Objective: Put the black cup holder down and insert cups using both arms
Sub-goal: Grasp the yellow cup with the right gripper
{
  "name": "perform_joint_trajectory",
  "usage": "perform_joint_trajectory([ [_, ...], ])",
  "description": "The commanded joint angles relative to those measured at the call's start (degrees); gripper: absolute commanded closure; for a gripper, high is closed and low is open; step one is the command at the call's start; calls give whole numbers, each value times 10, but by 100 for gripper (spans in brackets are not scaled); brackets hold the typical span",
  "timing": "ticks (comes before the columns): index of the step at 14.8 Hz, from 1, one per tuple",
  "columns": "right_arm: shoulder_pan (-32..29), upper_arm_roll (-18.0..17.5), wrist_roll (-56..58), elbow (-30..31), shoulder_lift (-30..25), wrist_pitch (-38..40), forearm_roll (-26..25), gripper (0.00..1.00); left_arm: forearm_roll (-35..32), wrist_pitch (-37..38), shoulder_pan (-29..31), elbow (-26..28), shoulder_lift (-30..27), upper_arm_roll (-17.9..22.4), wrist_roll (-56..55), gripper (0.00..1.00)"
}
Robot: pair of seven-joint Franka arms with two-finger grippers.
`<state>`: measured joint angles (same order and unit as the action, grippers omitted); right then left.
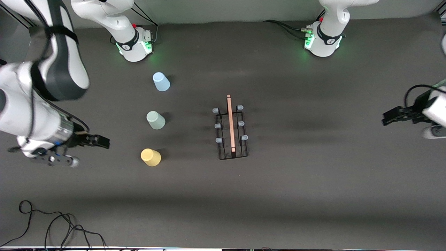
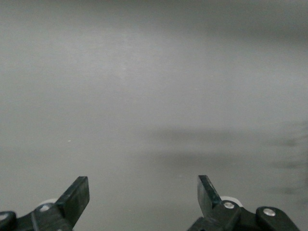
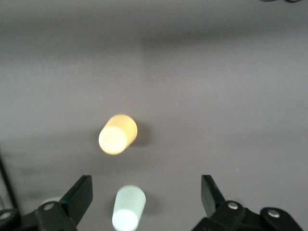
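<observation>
The black cup holder [image 1: 231, 132] stands mid-table, its light wooden rod handle on top and its pegs bare. Three cups stand in a row toward the right arm's end. The light blue cup [image 1: 161, 82] is farthest from the front camera, the grey-green cup [image 1: 155, 120] is in the middle, and the yellow cup [image 1: 151, 157] is nearest. My right gripper [image 1: 100, 141] is open and empty over bare table beside the row. Its wrist view shows the yellow cup [image 3: 118, 134] and the grey-green cup [image 3: 128, 208] ahead of the gripper [image 3: 147, 185]. My left gripper [image 1: 391, 116] is open and empty over bare table [image 2: 142, 180] at the left arm's end.
The two green-lit arm bases [image 1: 135, 43] [image 1: 322, 41] stand along the edge farthest from the front camera. Loose black cables [image 1: 52, 225] lie at the table's near edge toward the right arm's end. Dark table surface lies between the rack and the left gripper.
</observation>
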<state>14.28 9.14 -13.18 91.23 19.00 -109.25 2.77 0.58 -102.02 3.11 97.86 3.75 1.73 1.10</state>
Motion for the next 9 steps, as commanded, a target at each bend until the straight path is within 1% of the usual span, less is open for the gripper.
perform_joint_trajectory([
  [1, 21, 4, -34, 39, 15, -67, 22, 0, -7, 2, 12, 22, -30, -9, 7, 0],
  [4, 48, 4, -78, 83, 34, -150, 22, 0, -7, 16, 8, 18, -50, -10, 7, 0],
  [7, 50, 4, -80, 127, 47, -223, 23, 0, -7, 35, 5, 19, -76, -15, 7, 0],
  [9, 50, 4, -81, 149, 60, -268, 23, 0, -7, 44, -7, 18, -87, -14, 2, 0],
])
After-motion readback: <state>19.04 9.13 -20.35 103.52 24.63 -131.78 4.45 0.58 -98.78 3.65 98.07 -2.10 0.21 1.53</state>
